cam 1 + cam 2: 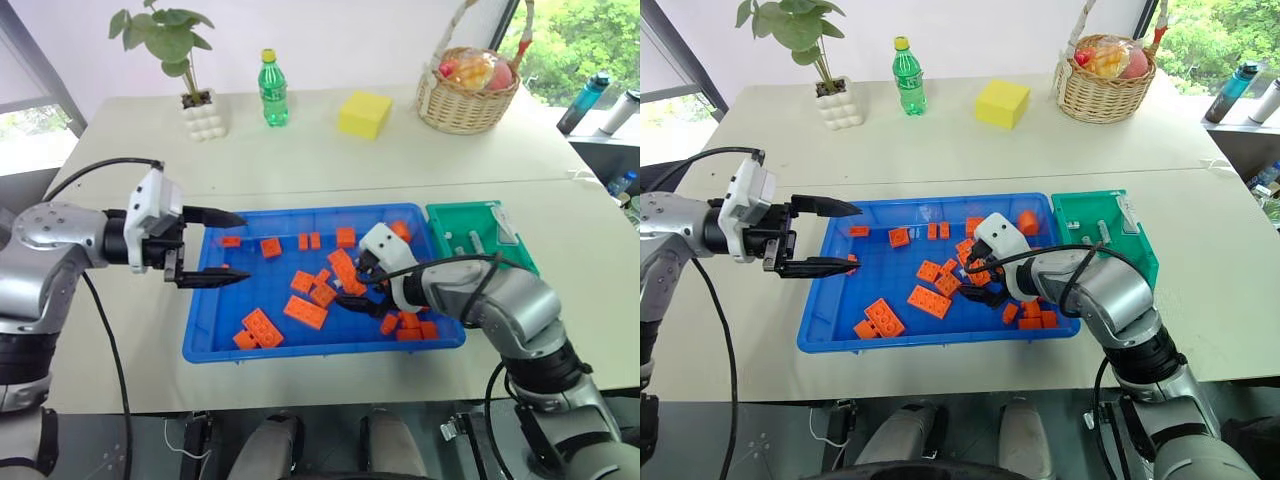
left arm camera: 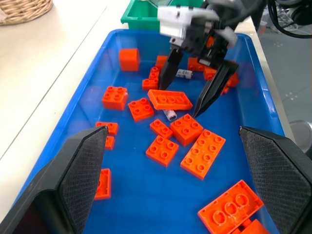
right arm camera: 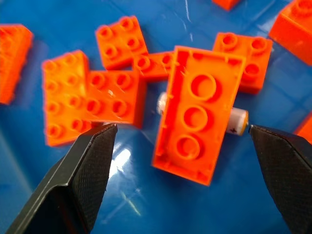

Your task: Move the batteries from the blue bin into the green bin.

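Surface (image 1: 330,160) carries the blue bin (image 1: 215,345) beside the green bin (image 1: 440,222), where a few batteries (image 1: 476,243) already lie. Right end effector (image 2: 192,97) hangs wide open over an upturned orange brick (image 3: 197,126) that covers a battery (image 3: 239,122). Left end effector (image 1: 228,247) waits, also wide. Best to pinch the battery's exposed ends, or nudge the brick aside first.

From my seat I see two pale beige tables (image 1: 330,150) pushed together, their seam running across behind the work area, with a plain white wall (image 1: 330,30) beyond. Windows sit at both far corners, the right one (image 1: 580,35) full of green foliage in daylight. A strip of dark floor (image 1: 150,440) shows below the near table edge.
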You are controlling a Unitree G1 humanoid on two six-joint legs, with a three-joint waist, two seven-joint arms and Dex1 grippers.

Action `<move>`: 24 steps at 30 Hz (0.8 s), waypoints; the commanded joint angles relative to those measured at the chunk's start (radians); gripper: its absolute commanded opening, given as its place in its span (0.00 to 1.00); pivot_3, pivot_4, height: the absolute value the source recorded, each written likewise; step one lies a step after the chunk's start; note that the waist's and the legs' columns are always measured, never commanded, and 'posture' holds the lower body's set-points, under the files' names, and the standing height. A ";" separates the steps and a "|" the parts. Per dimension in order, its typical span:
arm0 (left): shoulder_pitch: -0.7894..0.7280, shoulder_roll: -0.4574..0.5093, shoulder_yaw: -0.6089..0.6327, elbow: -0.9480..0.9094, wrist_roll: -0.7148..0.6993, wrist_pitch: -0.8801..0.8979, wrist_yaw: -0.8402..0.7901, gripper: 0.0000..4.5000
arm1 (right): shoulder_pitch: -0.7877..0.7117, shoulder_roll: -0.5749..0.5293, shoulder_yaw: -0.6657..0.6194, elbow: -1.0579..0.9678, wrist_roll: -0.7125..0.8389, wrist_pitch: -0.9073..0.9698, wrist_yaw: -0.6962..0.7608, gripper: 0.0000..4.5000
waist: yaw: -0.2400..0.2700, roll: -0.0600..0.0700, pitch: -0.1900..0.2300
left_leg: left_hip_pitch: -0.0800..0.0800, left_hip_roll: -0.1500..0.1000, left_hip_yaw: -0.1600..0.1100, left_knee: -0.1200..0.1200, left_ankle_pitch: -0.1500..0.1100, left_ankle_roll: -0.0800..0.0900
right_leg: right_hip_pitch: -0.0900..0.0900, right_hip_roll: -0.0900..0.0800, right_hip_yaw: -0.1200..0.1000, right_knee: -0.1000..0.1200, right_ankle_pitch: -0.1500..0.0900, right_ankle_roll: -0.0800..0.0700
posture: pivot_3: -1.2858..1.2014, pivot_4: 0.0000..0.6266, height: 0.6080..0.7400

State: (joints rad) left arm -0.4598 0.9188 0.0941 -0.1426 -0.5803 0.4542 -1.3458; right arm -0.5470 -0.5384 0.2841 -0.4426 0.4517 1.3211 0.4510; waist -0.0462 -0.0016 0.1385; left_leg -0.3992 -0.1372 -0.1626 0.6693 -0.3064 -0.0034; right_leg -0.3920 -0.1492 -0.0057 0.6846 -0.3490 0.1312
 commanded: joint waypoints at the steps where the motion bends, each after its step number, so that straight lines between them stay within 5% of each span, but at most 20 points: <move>1: -0.017 -0.006 0.009 -0.021 -0.017 0.001 0.002 1.00 | 0.002 -0.006 0.040 0.017 -0.044 -0.078 0.002 0.99 | 0.000 0.000 0.000 | 0.000 0.000 0.000 0.000 0.000 0.000 | 0.000 0.000 0.000 0.000 0.000 0.000 | 0.52 0.24 0.98; 3: -0.014 -0.011 0.005 -0.026 -0.018 0.002 -0.001 1.00 | 0.004 -0.006 0.049 0.032 -0.062 -0.102 0.001 0.99 | 0.000 0.000 0.000 | 0.000 0.000 0.000 0.000 0.000 0.000 | 0.000 0.000 0.000 0.000 0.000 0.000 | 0.52 0.24 0.98; 6: -0.008 -0.017 0.003 -0.037 -0.020 0.003 -0.003 1.00 | 0.011 -0.012 0.055 0.035 -0.080 -0.126 0.005 0.82 | 0.000 0.000 0.000 | 0.000 0.000 0.000 0.000 0.000 0.000 | 0.000 0.000 0.000 0.000 0.000 0.000 | 0.52 0.24 0.98; 11: -0.013 -0.029 0.000 -0.033 -0.014 0.000 0.002 1.00 | 0.026 -0.018 0.016 -0.004 -0.069 -0.110 0.020 0.27 | 0.001 0.000 0.000 | 0.000 0.000 0.000 0.000 0.000 0.000 | 0.000 0.000 0.000 0.000 0.000 0.000 | 0.52 0.24 0.98; 20: 0.027 -0.102 0.008 -0.033 -0.029 -0.019 0.026 1.00 | -0.095 -0.003 -0.131 -0.066 0.024 -0.045 0.075 0.27 | 0.000 0.000 0.000 | 0.000 0.000 0.000 0.000 0.000 0.000 | 0.000 0.000 0.000 0.000 0.000 0.000 | 0.52 0.24 0.98; 24: 0.043 -0.134 0.013 -0.030 -0.017 -0.063 0.038 1.00 | -0.194 0.089 -0.071 0.039 0.027 -0.114 0.104 0.27 | -0.004 0.000 0.000 | 0.000 0.001 0.000 0.000 0.000 0.000 | 0.000 0.000 0.000 0.000 0.000 0.000 | 0.52 0.24 0.98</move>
State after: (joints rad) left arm -0.4136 0.7811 0.0861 -0.1584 -0.5961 0.4186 -1.3125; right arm -0.7204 -0.4790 0.1780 -0.4278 0.4741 1.2502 0.5387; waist -0.0503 -0.0020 0.1382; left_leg -0.3987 -0.1364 -0.1628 0.6693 -0.3064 -0.0035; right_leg -0.3916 -0.1487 -0.0057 0.6847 -0.3490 0.1312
